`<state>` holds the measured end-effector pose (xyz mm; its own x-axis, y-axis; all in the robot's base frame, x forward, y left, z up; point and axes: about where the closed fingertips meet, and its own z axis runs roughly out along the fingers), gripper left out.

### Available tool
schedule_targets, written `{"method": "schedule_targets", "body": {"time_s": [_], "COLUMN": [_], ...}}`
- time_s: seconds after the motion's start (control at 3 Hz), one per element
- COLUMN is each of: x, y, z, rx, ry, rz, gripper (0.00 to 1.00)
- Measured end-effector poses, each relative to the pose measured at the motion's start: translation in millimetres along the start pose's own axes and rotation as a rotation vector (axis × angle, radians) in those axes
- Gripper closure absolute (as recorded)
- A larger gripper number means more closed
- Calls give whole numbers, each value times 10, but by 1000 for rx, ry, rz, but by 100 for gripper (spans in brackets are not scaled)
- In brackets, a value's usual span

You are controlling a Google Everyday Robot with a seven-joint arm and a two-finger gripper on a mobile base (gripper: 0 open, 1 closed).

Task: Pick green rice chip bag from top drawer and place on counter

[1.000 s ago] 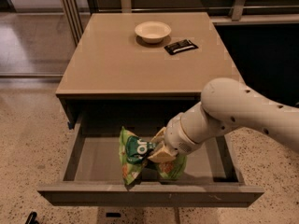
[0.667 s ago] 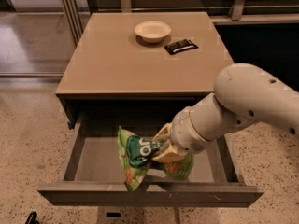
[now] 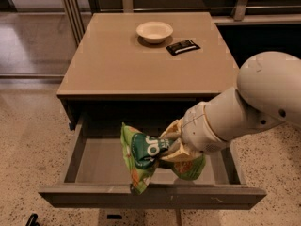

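The green rice chip bag (image 3: 141, 157) is crumpled and held in the air above the open top drawer (image 3: 101, 166), over its front half. My gripper (image 3: 168, 147) is shut on the bag's middle, coming in from the right on the big white arm (image 3: 244, 107). The bag's lower corner hangs down in front of the drawer's front panel (image 3: 150, 197). The counter (image 3: 122, 60) is the tan tabletop behind and above the drawer.
A cream bowl (image 3: 154, 31) and a small flat black packet (image 3: 183, 46) lie at the back of the counter. Speckled floor lies on both sides of the cabinet. A metal post (image 3: 70, 11) stands at the back left.
The gripper has lifted the bag up off the drawer bottom, and the arm has risen and come closer to the camera.
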<state>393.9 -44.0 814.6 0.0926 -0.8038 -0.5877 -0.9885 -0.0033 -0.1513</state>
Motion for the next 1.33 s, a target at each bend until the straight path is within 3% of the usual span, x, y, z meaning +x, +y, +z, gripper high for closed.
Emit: {"method": "schedule_targets", "body": {"time_s": [0.33, 0.67, 1.0, 1.33], "x": [14, 125, 389, 514], "y": [-67, -115, -146, -191], "z": [-238, -712, -1347, -1723], "rx": [31, 147, 337, 456], "ry": [37, 63, 77, 94], "rz": [24, 93, 207, 268], "gripper": [100, 100, 100, 100]}}
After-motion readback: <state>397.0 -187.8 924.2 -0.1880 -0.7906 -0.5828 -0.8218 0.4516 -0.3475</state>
